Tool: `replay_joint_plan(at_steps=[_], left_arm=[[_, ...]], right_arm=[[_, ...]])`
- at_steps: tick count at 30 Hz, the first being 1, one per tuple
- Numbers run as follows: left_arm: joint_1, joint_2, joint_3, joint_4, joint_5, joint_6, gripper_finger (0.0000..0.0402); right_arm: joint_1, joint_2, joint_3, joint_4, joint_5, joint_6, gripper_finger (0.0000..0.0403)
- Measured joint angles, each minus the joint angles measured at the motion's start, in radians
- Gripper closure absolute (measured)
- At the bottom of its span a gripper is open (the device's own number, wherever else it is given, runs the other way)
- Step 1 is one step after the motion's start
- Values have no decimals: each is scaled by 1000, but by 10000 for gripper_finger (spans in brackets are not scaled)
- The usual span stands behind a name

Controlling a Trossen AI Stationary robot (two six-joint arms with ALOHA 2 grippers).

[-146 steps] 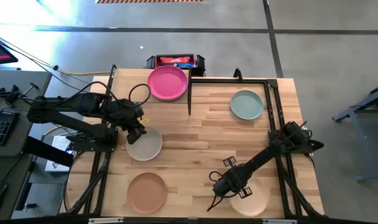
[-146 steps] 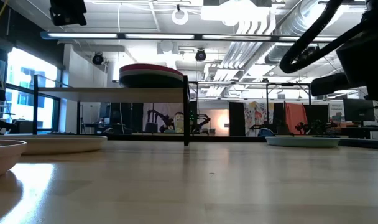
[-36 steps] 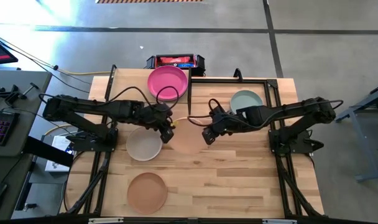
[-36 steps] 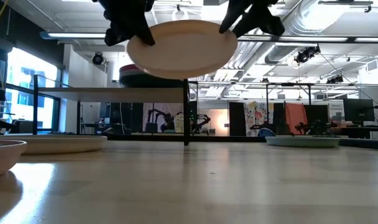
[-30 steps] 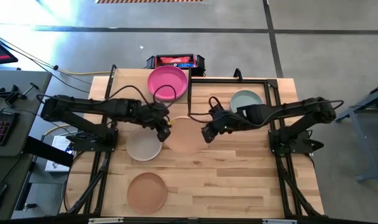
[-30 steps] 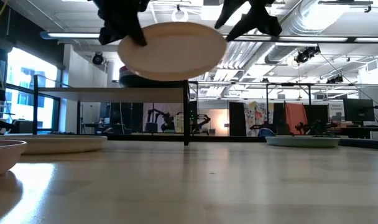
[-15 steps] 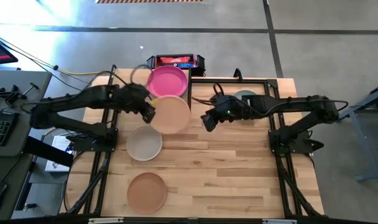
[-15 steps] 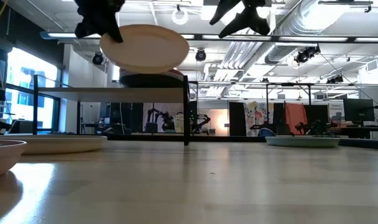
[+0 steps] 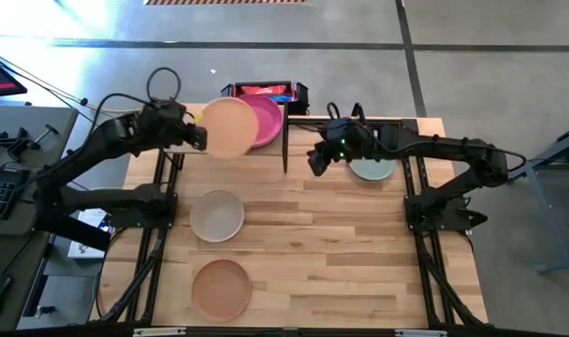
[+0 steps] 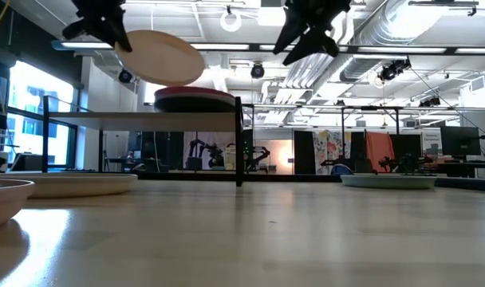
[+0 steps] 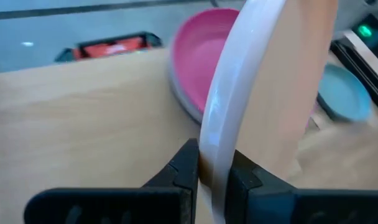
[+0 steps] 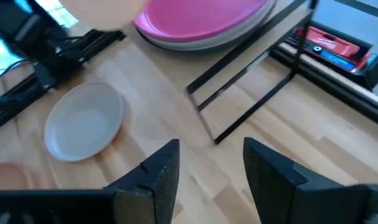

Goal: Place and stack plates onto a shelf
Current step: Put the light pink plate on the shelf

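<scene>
plates sit in several spots. near edge of the table [image 9: 359,271]: tan plate [image 9: 221,288] lying flat, left of centre. just beyond it, off-white plate [image 9: 217,215], also flat on the wood. both well apart from the arms.

mid to far, left side: left hand [image 9: 199,138] clenched on the rim of a peach plate [image 9: 230,128], grasping it edge-on; wrist view shows the rim pinched between the two dark fingers [image 11: 186,171]. plate held in the air, tilted, above the shelf [image 10: 147,119] level in the low view, overlapping the near-left part of the magenta plate [image 9: 268,119] from above. cannot tell whether the two touch.

magenta plate rests on the shelf at the far left corner of the table, on top of at least one paler plate whose rim shows under it in the right wrist view.

far right: right hand [image 9: 315,162] released, fingers spread with nothing between them, hanging above the table just right of the black frame upright [image 9: 284,140]. pale green plate [image 9: 371,168] lies flat behind that arm, partly hidden by it.

beyond the far table edge: a black and red box [image 9: 264,92] on the floor.
</scene>
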Motion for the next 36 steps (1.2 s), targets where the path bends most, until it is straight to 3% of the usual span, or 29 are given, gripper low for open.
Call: replay_joint_plan(at_steps=[17,36], left_arm=[[263,-32,0,-33,79,-7,373],[499,-55,0,-121,118,-7,373]], right_arm=[[-252,0,0,-1,-133,-181,246],[-387,0,0,-8,-138,-317,246]])
